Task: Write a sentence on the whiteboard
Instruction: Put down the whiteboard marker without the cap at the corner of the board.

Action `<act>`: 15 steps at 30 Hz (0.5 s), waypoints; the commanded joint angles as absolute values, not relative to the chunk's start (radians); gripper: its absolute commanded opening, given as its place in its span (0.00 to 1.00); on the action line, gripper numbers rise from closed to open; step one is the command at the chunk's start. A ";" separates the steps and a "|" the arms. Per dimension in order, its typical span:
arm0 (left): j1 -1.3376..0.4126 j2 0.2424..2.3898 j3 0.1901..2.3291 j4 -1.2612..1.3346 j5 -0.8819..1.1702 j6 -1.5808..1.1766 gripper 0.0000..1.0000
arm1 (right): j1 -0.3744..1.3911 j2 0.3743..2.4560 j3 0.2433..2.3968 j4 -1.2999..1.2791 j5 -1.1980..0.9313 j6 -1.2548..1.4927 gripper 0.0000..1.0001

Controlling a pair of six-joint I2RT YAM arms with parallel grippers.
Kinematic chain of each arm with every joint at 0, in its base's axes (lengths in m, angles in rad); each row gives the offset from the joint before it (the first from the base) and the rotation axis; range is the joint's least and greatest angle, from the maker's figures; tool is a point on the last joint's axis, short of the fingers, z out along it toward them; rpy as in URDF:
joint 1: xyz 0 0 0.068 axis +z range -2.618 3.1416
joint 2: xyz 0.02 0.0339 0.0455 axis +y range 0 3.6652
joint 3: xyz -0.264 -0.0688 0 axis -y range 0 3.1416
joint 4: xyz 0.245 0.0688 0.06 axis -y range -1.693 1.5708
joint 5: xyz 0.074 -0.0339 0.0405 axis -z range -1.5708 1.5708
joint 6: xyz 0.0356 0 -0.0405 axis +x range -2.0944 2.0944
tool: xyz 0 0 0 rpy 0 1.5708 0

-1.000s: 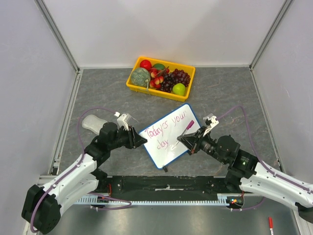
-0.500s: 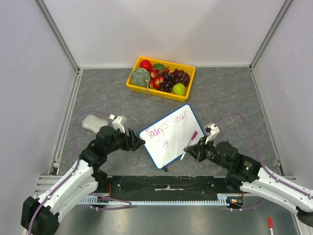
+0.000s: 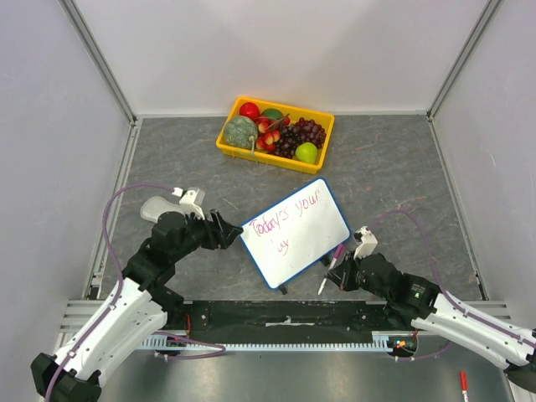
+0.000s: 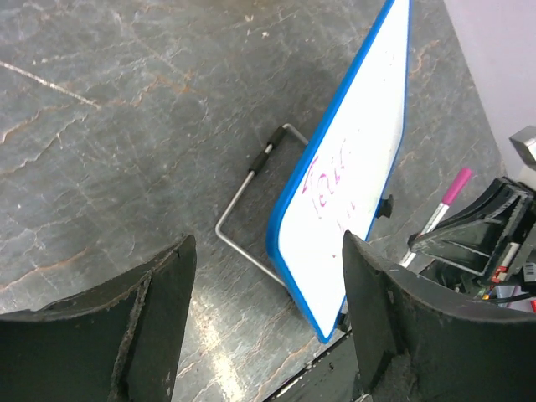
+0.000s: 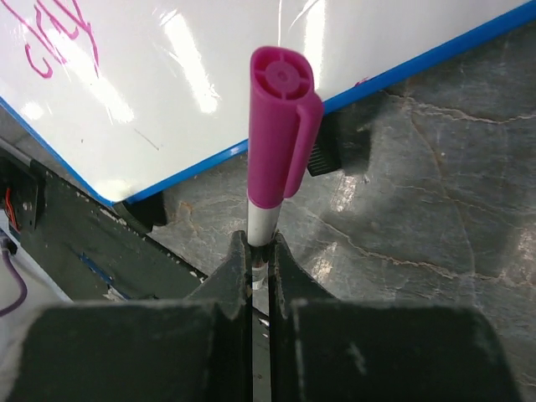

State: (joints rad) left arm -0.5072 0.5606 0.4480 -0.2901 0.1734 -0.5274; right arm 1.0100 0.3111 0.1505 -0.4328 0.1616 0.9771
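Observation:
The whiteboard [image 3: 306, 239] stands tilted on its wire stand [image 4: 251, 180] in the middle of the table. The pink sentence [image 3: 286, 216] reads "Today's your", with a few letters below it. My left gripper [image 3: 233, 229] is open and empty, just left of the board's left corner. In the left wrist view the board [image 4: 356, 159] lies ahead of the open fingers [image 4: 155, 318]. My right gripper [image 3: 342, 273] is shut on a white marker with a pink cap [image 3: 332, 263], off the board's near right edge. In the right wrist view the marker [image 5: 280, 126] points up before the board [image 5: 209, 75].
A yellow fruit basket [image 3: 228, 144] sits behind the board. A pale grey pad [image 3: 157, 209] lies at the left by my left arm. A black rail [image 3: 251, 311] runs along the near edge. A red pen [image 3: 461, 382] lies at the bottom right.
My right gripper has drawn the marker off the board, back toward the near edge. My left gripper has drawn back to the left, away from the board's edge.

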 commanded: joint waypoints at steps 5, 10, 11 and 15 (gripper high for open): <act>-0.511 0.603 0.554 -0.291 0.215 -0.466 0.75 | 1.008 0.268 0.210 -0.655 0.380 1.157 0.16; -0.509 0.597 0.552 -0.272 0.244 -0.477 0.76 | 1.008 0.262 0.250 -0.718 0.443 1.187 0.72; -0.508 0.597 0.548 -0.264 0.255 -0.482 0.76 | 1.008 0.261 0.258 -0.721 0.452 1.190 0.77; -0.509 0.580 0.548 -0.250 0.259 -0.508 0.77 | 1.008 0.262 0.302 -0.723 0.497 1.170 0.98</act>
State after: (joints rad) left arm -0.5076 0.5999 0.5167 -0.2893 0.2314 -0.5076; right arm 1.0096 0.2714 0.2241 -0.6937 0.3954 1.1610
